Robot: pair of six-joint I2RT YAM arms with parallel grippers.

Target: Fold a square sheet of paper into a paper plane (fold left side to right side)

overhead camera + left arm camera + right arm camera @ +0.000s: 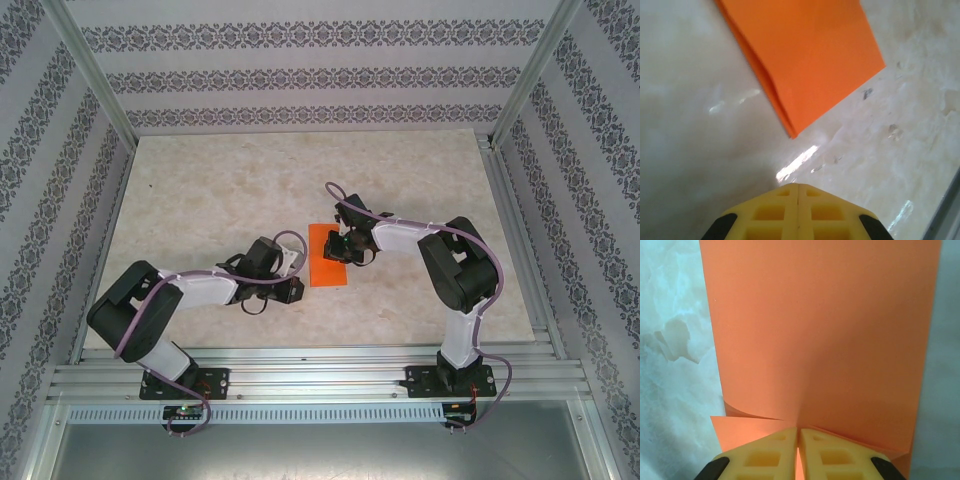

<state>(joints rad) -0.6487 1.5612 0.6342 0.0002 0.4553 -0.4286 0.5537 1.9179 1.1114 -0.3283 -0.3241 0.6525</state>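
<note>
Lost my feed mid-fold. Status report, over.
Left gripper shut, clear of the paper. Right gripper slightly open at the near edge of the square sheet of paper, which is folded double. No obstacle seen.

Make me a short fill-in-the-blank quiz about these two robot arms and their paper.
1. The sheet of paper lying on the table is ___ in colour.
2. The right fingers are at the edge of the ___.
3. The left fingers are shut and hold ___.
Missing words: orange; paper; nothing.
</note>
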